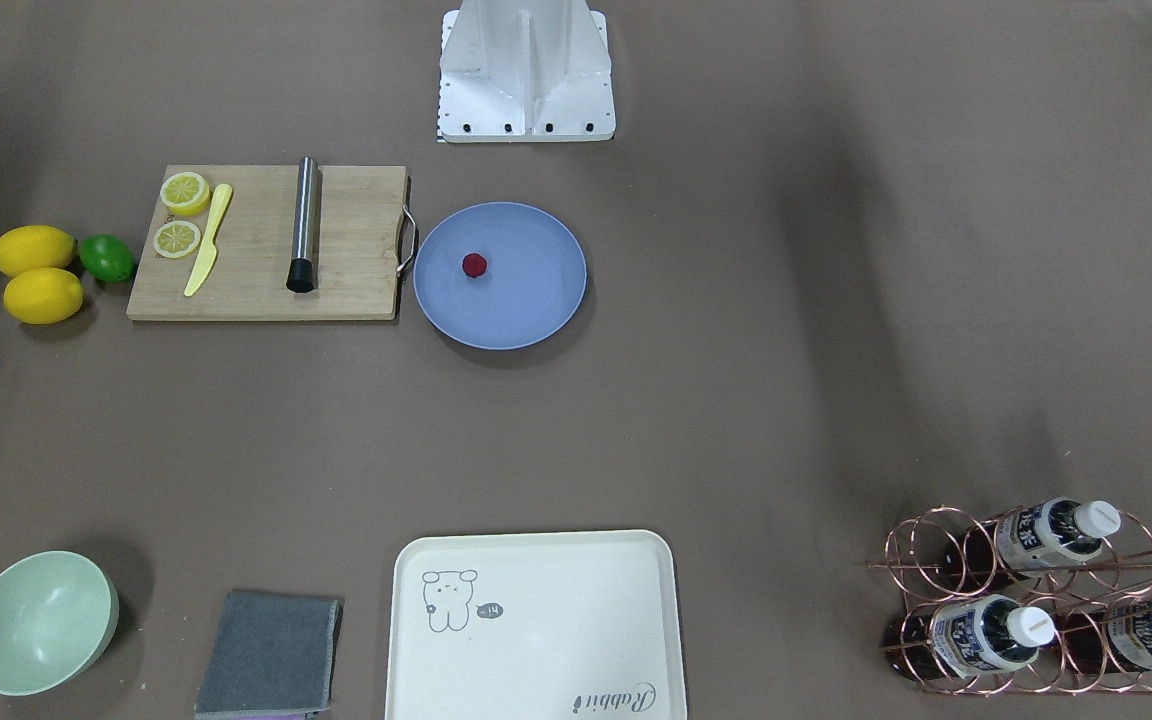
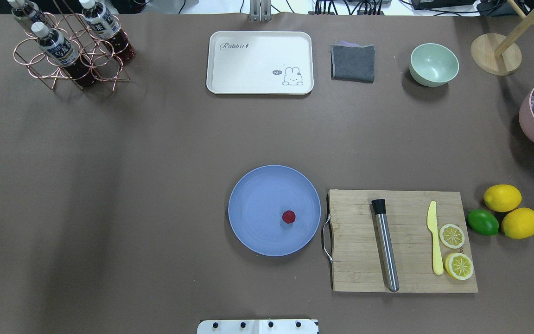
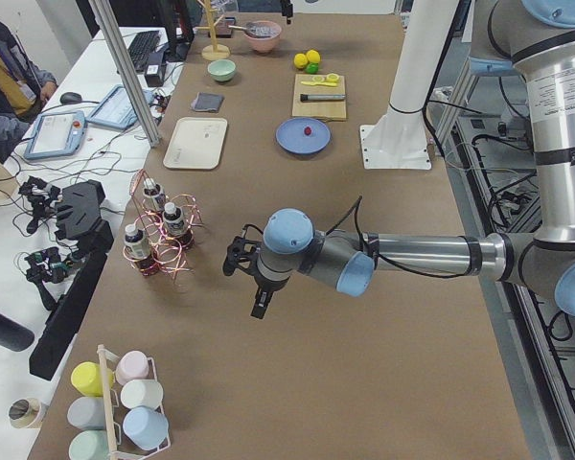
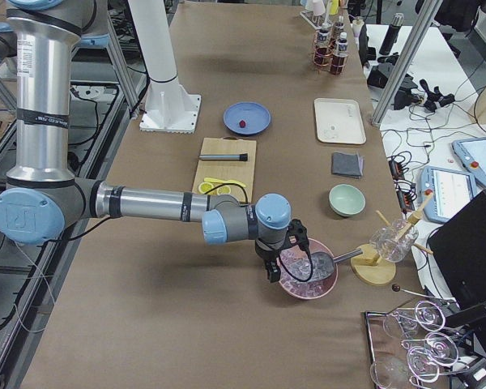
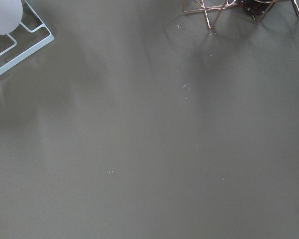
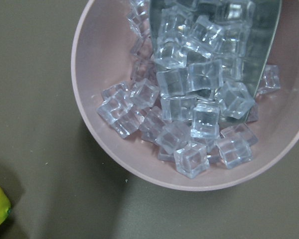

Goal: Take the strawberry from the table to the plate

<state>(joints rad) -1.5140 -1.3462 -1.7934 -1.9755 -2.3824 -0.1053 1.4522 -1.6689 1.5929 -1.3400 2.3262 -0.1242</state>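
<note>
The small dark-red strawberry [image 1: 474, 264] [image 2: 289, 216] lies on the round light-blue plate [image 1: 526, 305] [image 2: 257, 208], a little off its middle, on the brown table [image 1: 736, 400]. Neither arm is near it. In the exterior left view the near arm's left gripper [image 3: 254, 286] hangs above bare table beside the bottle rack. In the exterior right view the right gripper [image 4: 275, 261] hovers at the pink bowl of ice. Both grippers are open. The wrist views show no fingers.
A wooden cutting board [image 2: 401, 241] with a steel muddler, yellow knife and lemon slices sits beside the plate, with lemons [image 2: 502, 197] and a lime beyond it. Along the far edge stand a copper bottle rack [image 2: 70, 51], cream tray [image 2: 260, 62], grey cloth, green bowl [image 2: 434, 64] and pink ice bowl [image 6: 189, 99].
</note>
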